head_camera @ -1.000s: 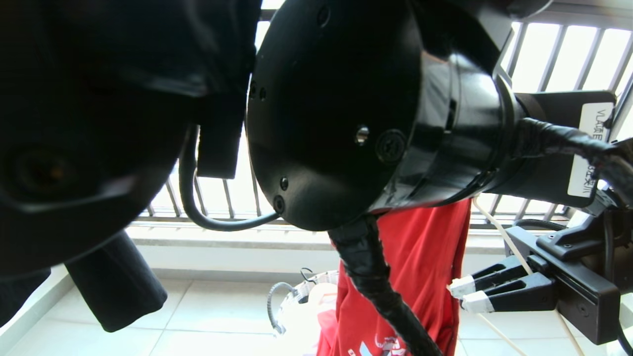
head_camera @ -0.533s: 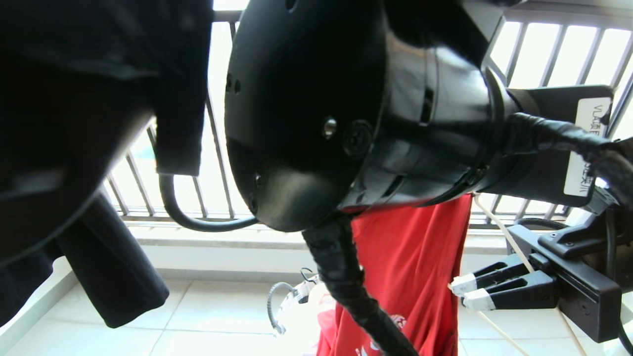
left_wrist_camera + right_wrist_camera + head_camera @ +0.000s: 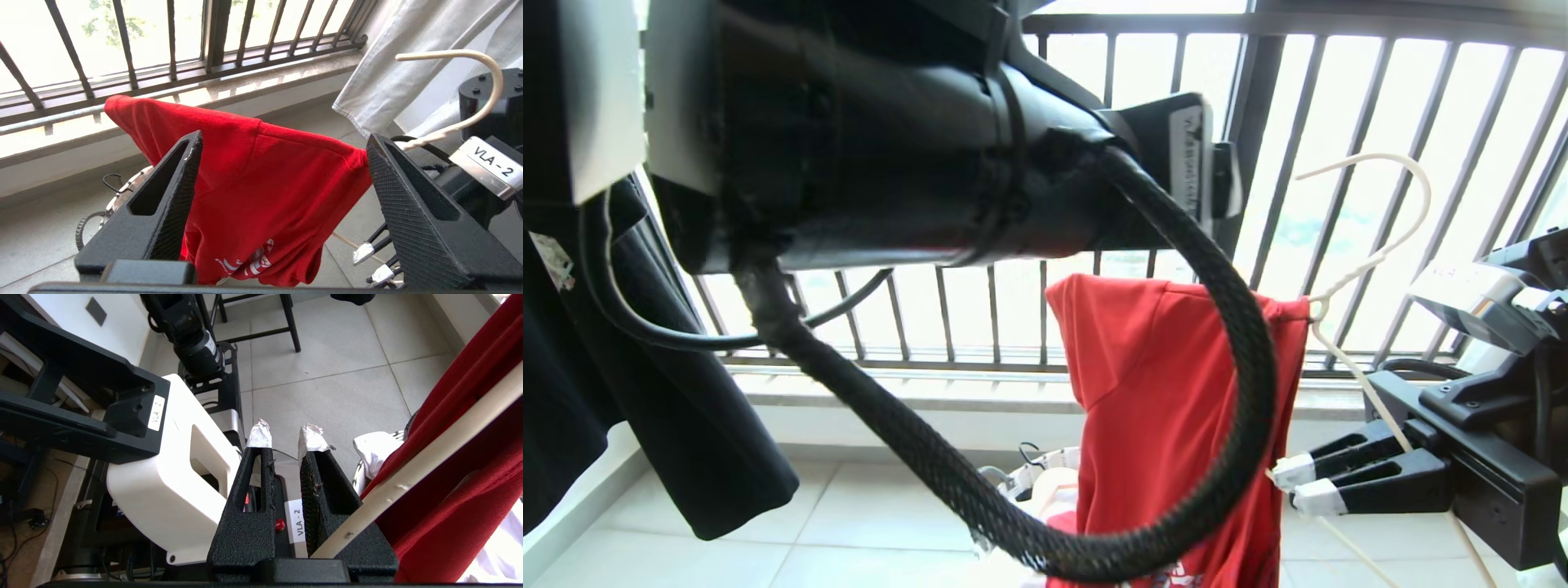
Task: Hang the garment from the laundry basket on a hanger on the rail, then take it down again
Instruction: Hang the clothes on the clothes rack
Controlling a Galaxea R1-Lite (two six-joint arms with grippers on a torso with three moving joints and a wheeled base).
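Observation:
The garment (image 3: 1168, 408), a red T-shirt with white lettering, hangs on the thin white hanger (image 3: 1409, 192). The hanger's hook stands free in the air in front of the window bars. My right gripper (image 3: 1294, 486) at the lower right is shut on the hanger (image 3: 429, 461); the wire runs through near the base of its taped fingers (image 3: 312, 437). My left gripper (image 3: 284, 134) is open wide and holds nothing, with the garment (image 3: 253, 179) a little beyond its fingers. The laundry basket (image 3: 1045, 465) stands on the floor behind the garment. The rail is out of view.
My left arm (image 3: 866, 147) and its braided cable (image 3: 1241, 392) fill the upper left of the head view. A black T-shirt (image 3: 686, 425) hangs at the left. The dark window railing (image 3: 1258, 122) runs behind. Pale cloth (image 3: 408, 61) hangs near the hook.
My left arm has swung up and to the left in the head view, uncovering the garment's shoulder and the hanger's hook. The right gripper has stayed where it was.

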